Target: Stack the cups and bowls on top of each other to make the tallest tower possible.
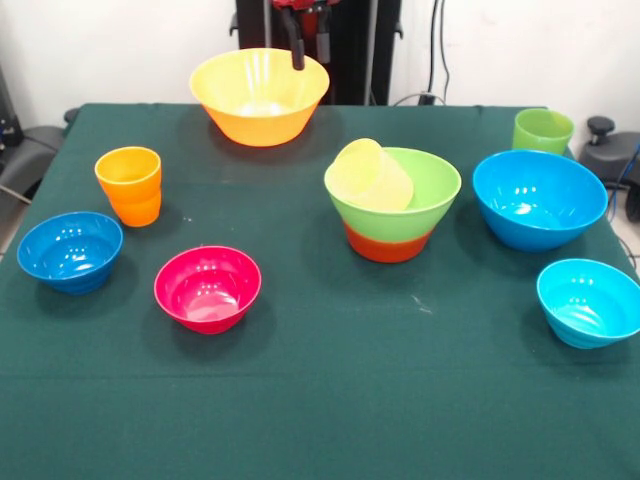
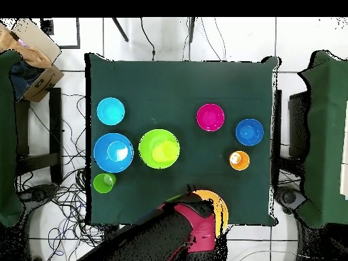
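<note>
My arm [image 2: 173,234] hangs over the robot-side edge of the green tabletop [image 1: 330,400], and my gripper [image 1: 296,45] shows as two dark fingers above the big yellow-orange bowl [image 1: 260,95]; my jaws are apart.

Largest first: the yellow-orange bowl sits directly beneath me, upright and empty. The big blue bowl [image 1: 538,198] stands at the right of the front view. The tower [image 1: 392,200] occupies mid-tabletop: a light green bowl [image 1: 425,195] nested in an orange-red bowl [image 1: 388,245], with a pale yellow cup [image 1: 372,175] lying tilted inside, mouth toward the camera. That lean, I judge, makes a poor seat for whatever goes on next.

Smaller pieces lie apart from each other: the magenta bowl [image 1: 208,288], the dark blue bowl [image 1: 70,250], the cyan bowl [image 1: 588,300], the orange cup [image 1: 129,185] and the green cup [image 1: 543,131], this last just behind the big blue bowl.

The relation that counts: the tower lies away from my base and toward the side of the big blue bowl, nearer the tabletop's centre, with bare cloth between it and the bowl below me. 7 pieces are unstacked, so I judge the task barely begun.
</note>
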`<state>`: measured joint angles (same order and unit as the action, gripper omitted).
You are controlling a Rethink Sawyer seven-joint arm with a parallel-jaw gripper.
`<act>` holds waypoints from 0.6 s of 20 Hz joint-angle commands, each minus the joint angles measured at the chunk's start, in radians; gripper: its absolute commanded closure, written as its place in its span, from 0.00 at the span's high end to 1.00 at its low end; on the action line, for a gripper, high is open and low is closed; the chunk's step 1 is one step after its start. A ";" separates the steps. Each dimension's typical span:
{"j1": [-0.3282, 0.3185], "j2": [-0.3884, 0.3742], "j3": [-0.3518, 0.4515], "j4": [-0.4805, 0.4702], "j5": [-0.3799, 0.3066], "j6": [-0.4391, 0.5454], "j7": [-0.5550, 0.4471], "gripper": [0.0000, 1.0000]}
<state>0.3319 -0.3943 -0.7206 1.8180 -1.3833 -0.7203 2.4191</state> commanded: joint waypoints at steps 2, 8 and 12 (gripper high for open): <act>0.029 0.036 0.136 0.020 0.062 0.122 -0.259 1.00; 0.063 0.042 0.125 0.028 0.095 0.140 -0.263 1.00; 0.053 0.048 0.118 0.033 0.118 0.126 -0.297 1.00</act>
<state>0.3831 -0.3943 -0.7206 1.8240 -1.3374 -0.7203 2.4191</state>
